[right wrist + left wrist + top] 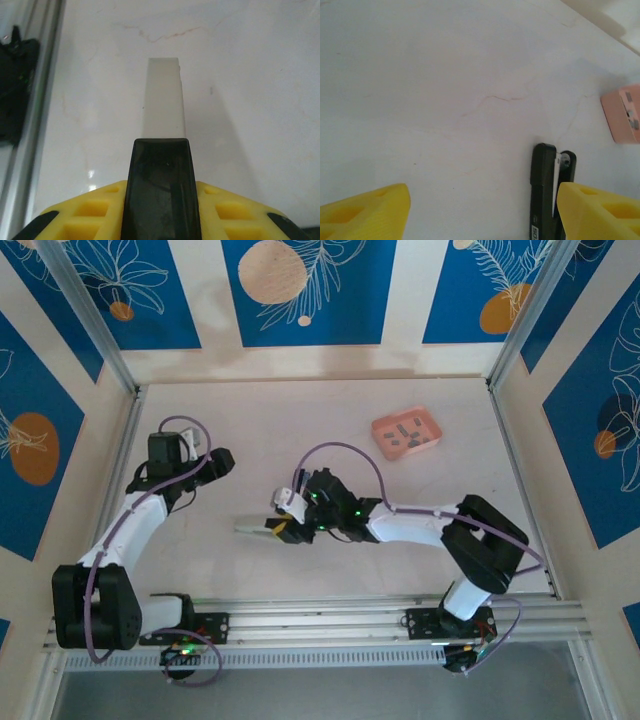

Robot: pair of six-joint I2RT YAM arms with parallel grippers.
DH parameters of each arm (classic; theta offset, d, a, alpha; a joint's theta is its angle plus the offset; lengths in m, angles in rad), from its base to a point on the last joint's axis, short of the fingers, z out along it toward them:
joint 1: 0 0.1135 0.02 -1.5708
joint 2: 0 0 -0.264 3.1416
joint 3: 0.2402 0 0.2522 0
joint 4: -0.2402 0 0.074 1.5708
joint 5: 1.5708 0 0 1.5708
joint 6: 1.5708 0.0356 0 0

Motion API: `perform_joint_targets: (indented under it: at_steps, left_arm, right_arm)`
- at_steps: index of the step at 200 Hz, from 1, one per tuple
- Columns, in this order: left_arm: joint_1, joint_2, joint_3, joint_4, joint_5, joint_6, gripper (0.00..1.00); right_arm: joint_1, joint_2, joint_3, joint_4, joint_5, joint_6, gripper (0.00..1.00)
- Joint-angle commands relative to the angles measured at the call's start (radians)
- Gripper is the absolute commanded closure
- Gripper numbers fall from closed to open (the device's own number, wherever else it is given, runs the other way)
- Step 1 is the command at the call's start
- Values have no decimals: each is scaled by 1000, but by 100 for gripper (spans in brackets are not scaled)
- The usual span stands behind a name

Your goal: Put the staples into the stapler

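My right gripper [284, 528] is shut on a black and grey bar just in front of the arm bases, left of centre. In the right wrist view the bar's black end [161, 190] is clamped between the yellow fingers [90, 215], and its silvery-grey part [162, 97] sticks out ahead over the table. The staples [405, 436] lie as small dark strips in a salmon-pink tray [384, 428] at the back right. My left gripper [221, 462] stands open off to the left. In its wrist view, the left gripper [484, 194] holds nothing, and the stapler [542, 192] lies beside its right finger [600, 212].
An aluminium rail [330, 612] runs along the table's near edge; it also shows at the left of the right wrist view as the rail [30, 100]. The pink tray [615, 117] sits at the right edge of the left wrist view. Patterned walls enclose the white table [300, 430].
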Motion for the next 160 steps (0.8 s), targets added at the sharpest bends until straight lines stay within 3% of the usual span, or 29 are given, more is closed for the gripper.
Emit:
perform_joint_targets:
  at_steps: [1, 69, 160]
  left_arm:
    - [-39, 18, 35, 33, 32, 43, 23]
    - [-131, 70, 49, 95, 64, 82, 23]
    - [-183, 121, 73, 114, 114, 136, 24]
  right_arm:
    - [-25, -92, -45, -42, -115, -106, 78]
    - [-164, -224, -148, -196, -251, -242, 81]
    - [-182, -129, -88, -320, -290, -351, 81]
